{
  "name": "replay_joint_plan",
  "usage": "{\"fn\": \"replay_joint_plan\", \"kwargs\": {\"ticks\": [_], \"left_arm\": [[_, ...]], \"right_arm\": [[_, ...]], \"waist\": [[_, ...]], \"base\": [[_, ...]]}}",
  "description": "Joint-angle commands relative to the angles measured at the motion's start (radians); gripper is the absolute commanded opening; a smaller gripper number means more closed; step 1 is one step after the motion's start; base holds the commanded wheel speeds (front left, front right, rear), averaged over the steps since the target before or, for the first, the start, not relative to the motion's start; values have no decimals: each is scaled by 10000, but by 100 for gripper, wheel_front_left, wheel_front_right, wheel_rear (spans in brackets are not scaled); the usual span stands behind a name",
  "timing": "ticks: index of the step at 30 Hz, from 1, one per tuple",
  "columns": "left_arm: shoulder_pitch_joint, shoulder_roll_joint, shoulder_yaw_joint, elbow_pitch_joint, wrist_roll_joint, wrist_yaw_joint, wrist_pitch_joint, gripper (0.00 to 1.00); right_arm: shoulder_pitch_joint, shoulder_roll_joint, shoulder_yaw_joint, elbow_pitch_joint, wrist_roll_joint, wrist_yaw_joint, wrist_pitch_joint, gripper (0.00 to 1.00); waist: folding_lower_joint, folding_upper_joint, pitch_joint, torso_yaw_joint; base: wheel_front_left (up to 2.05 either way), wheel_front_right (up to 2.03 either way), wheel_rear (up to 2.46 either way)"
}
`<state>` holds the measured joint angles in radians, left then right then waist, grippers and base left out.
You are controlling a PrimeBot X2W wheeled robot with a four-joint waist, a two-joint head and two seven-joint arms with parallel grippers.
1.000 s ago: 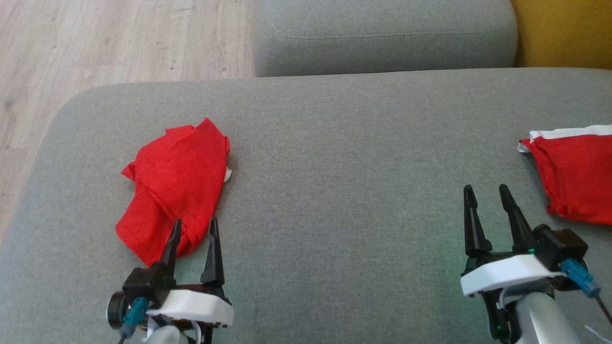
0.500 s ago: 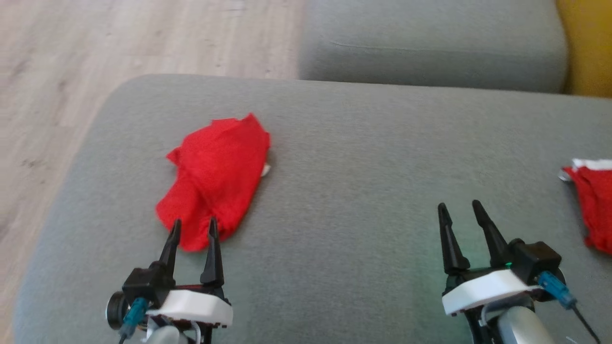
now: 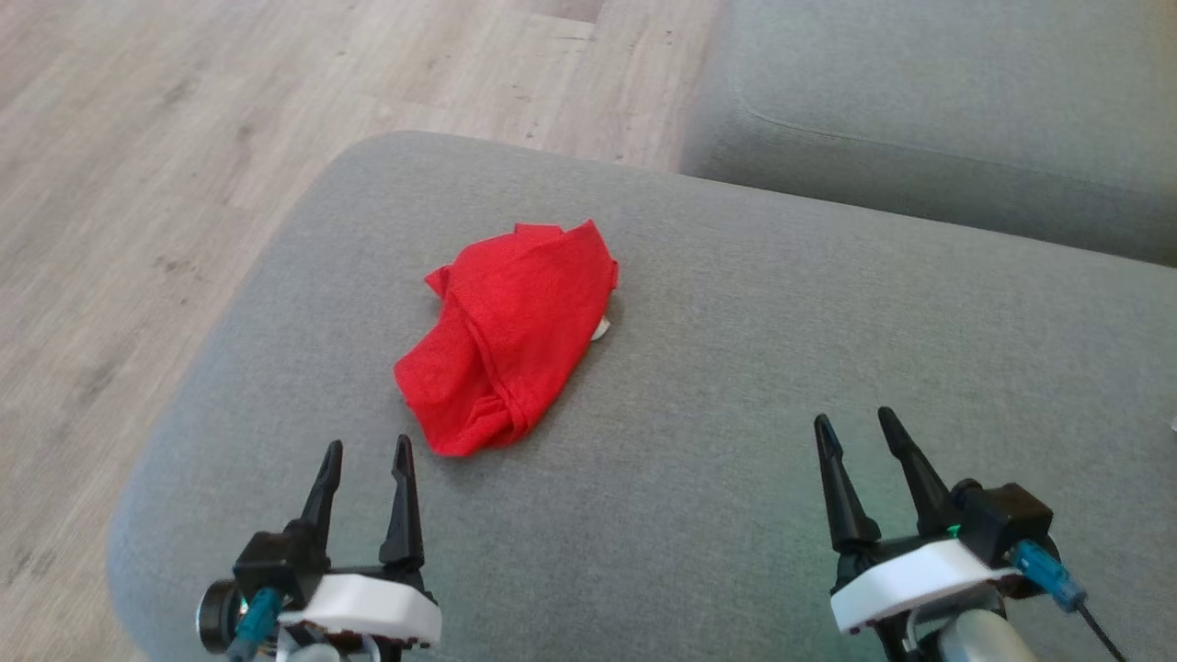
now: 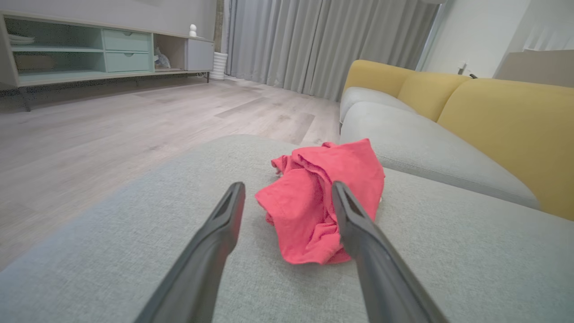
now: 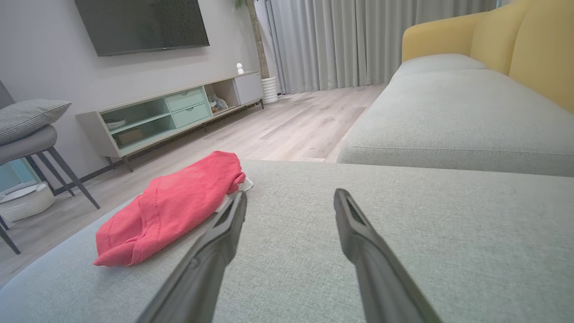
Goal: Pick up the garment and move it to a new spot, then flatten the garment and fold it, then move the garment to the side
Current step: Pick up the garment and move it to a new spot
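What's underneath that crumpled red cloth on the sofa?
The red garment lies directly on the grey cushion. A small white scrap peeks out from under one edge; whether it is a label or trim I cannot tell. Anything else beneath is covered by the folds.

- Home living room.
- Sofa with grey seat cushions and a yellow backrest, far right.
- Flat TV on the wall, far left.
- Low media cabinet under it, pale green drawers, open shelves.
- Floor-length grey curtains at the far end.
- Light wood-plank floor.
- Chair with a checked pillow, pale basket beside it, left.
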<state>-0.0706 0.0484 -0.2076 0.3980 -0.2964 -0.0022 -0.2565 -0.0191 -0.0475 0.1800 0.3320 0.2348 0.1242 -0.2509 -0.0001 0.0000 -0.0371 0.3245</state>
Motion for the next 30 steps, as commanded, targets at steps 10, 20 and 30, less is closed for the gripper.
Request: {"fn": "replay_joint_plan", "kwargs": {"ticks": [10,20,30], "left_arm": [[-418,82,523,-198,255,-155,-53,100],[-3013,813,85,862,363,-864,1363,100],[-5665,1528,419,3154,-546,-1159,3176,100]], "right_arm": [[-381,-28,329,-326,50,65,-108,100],[-882,-28,129,-338,-428,65,-109,100],[-1439,-28,-46,-394,-618,65,-109,100]], "waist": [[1,0,363,-87],[1,0,1635,-945],[1,0,2858,-1843]], "base": [[0,0,0],[0,0,0],[0,0,0]]}}
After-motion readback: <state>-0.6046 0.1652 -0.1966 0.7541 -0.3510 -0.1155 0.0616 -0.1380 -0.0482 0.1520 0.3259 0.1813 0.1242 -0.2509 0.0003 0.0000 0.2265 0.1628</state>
